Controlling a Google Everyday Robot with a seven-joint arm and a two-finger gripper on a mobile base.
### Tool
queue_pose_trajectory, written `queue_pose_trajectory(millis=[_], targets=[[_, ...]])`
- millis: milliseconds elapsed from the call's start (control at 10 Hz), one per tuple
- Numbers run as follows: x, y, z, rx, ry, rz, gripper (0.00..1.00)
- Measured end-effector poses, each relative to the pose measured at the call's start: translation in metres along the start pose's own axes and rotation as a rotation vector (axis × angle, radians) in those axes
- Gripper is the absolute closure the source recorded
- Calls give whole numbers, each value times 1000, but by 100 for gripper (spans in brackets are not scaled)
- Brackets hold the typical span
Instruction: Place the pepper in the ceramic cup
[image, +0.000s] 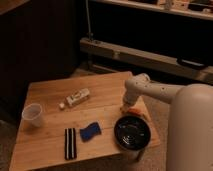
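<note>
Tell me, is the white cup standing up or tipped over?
Upright: the ceramic cup shows its round mouth facing upward. The gripper is down by the pepper, near the bowl.

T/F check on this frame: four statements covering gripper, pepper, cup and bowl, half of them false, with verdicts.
1. The gripper is low at the right side of the table, next to the pepper. True.
2. The ceramic cup stands near the table's left edge. True.
3. The pepper is inside the ceramic cup. False: it lies on the table's far side from it, by the gripper.
4. The blue cloth lies in the dark bowl. False: it lies on the table, left of the bowl.
</note>
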Motion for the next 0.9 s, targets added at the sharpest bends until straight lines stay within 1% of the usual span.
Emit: queue_pose_trajectory(millis=[100, 400, 600, 700, 900], targets=[[-2, 2, -3, 5, -4, 13, 82], [-20, 3, -20, 36, -37, 28, 82], [-29, 2, -27, 43, -45, 35, 82], [-34, -3, -28, 47, -40, 40, 82], [-49, -10, -38, 50, -53, 46, 82]])
